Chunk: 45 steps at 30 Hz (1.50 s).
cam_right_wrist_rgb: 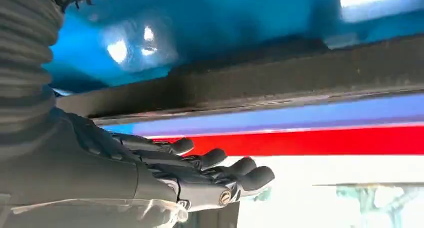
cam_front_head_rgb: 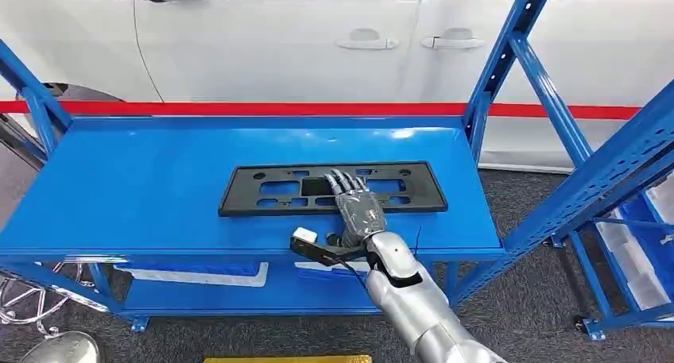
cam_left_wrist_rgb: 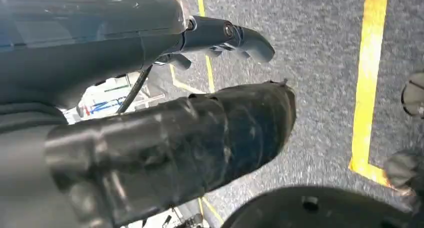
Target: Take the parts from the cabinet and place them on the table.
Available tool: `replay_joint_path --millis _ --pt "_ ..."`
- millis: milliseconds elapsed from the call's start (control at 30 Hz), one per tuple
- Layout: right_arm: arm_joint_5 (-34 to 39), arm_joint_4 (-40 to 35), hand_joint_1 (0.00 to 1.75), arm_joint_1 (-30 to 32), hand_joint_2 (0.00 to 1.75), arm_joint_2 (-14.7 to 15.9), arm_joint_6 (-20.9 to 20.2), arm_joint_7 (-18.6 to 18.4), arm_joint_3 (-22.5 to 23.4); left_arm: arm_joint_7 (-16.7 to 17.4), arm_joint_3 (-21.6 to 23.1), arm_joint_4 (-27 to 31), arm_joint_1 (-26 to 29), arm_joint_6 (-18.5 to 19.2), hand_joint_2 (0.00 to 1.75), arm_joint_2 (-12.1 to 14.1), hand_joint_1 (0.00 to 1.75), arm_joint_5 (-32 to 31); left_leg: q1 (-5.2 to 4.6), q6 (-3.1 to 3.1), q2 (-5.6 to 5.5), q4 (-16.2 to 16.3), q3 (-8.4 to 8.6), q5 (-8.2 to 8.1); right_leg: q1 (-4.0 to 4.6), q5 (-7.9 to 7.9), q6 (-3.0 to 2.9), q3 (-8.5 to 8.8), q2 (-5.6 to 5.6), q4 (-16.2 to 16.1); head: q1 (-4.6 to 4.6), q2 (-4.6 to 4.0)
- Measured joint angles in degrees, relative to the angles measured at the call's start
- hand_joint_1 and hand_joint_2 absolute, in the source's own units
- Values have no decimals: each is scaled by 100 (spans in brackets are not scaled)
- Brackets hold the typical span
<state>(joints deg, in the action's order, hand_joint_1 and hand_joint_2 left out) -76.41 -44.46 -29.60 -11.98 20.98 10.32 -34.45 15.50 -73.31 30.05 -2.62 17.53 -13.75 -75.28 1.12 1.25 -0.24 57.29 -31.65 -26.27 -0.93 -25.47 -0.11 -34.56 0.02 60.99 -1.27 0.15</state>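
A flat black plate-holder part [cam_front_head_rgb: 262, 190] with several cut-outs lies lengthwise on the blue table top [cam_front_head_rgb: 135, 188]. My right hand [cam_front_head_rgb: 358, 206] is stretched out flat over the part's middle, fingers straight and slightly spread, wrist at the table's front edge. In the right wrist view the fingers [cam_right_wrist_rgb: 210, 170] reach past the dark edge of the part [cam_right_wrist_rgb: 280, 83] with a gap between them, and nothing is gripped. My left hand [cam_left_wrist_rgb: 220, 38] hangs over the grey floor, fingers loosely bent and holding nothing.
A white car [cam_front_head_rgb: 318, 37] with a red stripe [cam_front_head_rgb: 238, 108] stands right behind the table. Blue rack uprights [cam_front_head_rgb: 509, 53] rise at the table's right end, and a blue frame [cam_front_head_rgb: 620, 172] slants further right. A lower shelf [cam_front_head_rgb: 207, 287] sits beneath. Yellow floor lines [cam_left_wrist_rgb: 367, 78] run below.
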Motion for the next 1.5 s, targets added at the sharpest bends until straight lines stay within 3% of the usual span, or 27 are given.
replay_joint_path --millis 33,67,100,133,367,433,500,600,767,800,833,867,1033,1500 --pt "-41 -121 131 64 175 15 59 2 -30 -2 0 13 2 15 0 -13 0 -22 -42 -36 -1 26 -17 -22 43 -107 -16 53 1 -131 0 0" --pt "-70 -238 152 137 175 20 74 2 -50 0 0 28 2 20 0 -17 0 -31 -45 -59 -8 36 -39 -27 23 -82 -37 34 10 -160 -9 0" --pt "-81 -353 161 213 0 22 70 0 -59 0 0 48 6 30 0 -17 0 -35 -57 -14 -5 67 -45 -58 5 -65 -21 39 19 -184 -11 0" --pt "-87 -435 161 272 0 26 65 2 -61 -2 0 61 12 44 0 -20 0 -35 -45 11 -3 53 -37 -52 22 -71 -28 43 36 -183 -11 0" --pt "-87 -767 169 410 0 50 67 -7 -61 -11 0 81 12 83 0 -22 0 -57 -39 -27 -3 -35 14 -29 39 -98 -83 48 38 -179 -11 0" --pt "-87 -791 162 416 0 65 72 -13 -61 -28 0 81 12 101 0 -20 0 -85 -35 -52 -3 -39 16 -28 45 -107 -96 49 35 -174 -11 0" --pt "-90 -824 162 424 0 83 78 -17 -61 -39 0 81 14 105 0 -20 0 -94 -25 -120 -4 -41 17 -34 52 -110 -102 49 35 -168 -11 0" --pt "-127 -865 162 430 0 111 81 -39 -61 -68 0 81 16 116 0 -20 0 -114 -25 -127 -3 -41 17 -34 52 -110 -102 53 34 -168 -11 0" --pt "-151 -898 143 459 0 138 81 -57 -61 -96 2 81 21 116 0 -20 0 -142 -34 -133 -4 -31 15 -39 49 -110 -101 59 32 -168 -11 0" --pt "-153 -904 105 462 0 142 81 -59 -61 -98 2 81 21 116 0 -20 0 -144 -37 -133 -4 -31 15 -39 48 -110 -101 59 32 -168 -11 0" --pt "-157 -913 26 463 0 146 81 -63 -61 -103 2 81 21 116 0 -20 0 -148 -41 -132 -4 -30 15 -40 41 -110 -101 59 33 -168 -11 0" --pt "-159 -915 0 463 0 151 78 -66 -61 -112 2 81 21 116 0 -20 0 -151 -43 -131 -4 -29 16 -40 33 -110 -101 59 32 -169 -11 0" --pt "-282 -946 0 474 0 188 120 -85 -61 -166 2 81 22 116 0 -15 0 -192 -49 -130 -4 -28 15 -41 25 -109 -100 60 32 -169 -11 0" --pt "748 -1191 0 579 0 186 -427 357 129 -199 2 79 22 63 0 0 0 -203 -49 -130 -5 -27 15 -41 26 -109 -100 60 31 -169 -11 0"
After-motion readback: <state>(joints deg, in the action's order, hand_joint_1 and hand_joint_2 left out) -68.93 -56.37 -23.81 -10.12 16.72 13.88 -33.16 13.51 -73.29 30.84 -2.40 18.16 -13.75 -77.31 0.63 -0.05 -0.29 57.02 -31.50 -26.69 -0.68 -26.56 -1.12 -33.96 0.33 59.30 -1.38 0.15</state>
